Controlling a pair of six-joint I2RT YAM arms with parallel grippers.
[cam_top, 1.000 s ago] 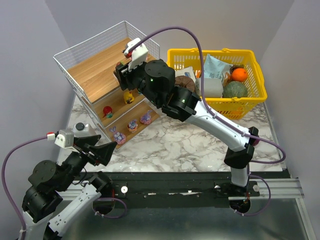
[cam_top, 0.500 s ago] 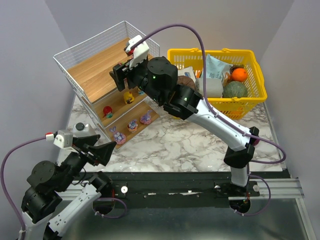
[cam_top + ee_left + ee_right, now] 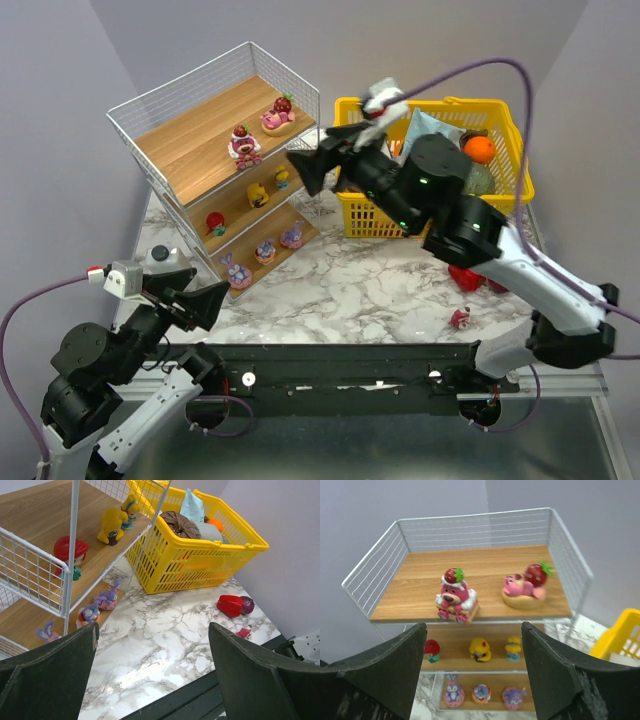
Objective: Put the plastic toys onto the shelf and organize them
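Observation:
The shelf stands at the back left. Its top board holds a pink bear toy and a pink strawberry one. A red toy and two yellow ones sit on the middle board, three purple ones on the lowest. A small red toy lies on the marble at the front right. My right gripper hovers open and empty just right of the shelf, facing the bear. My left gripper is open and empty at the front left.
A yellow basket of groceries stands right of the shelf, behind my right arm. A red pepper and a dark purple ball lie on the marble near the small red toy.
My right gripper has opened and drawn back rightward from the shelf's top board, leaving the pink bear toy standing there. The left arm has not moved.

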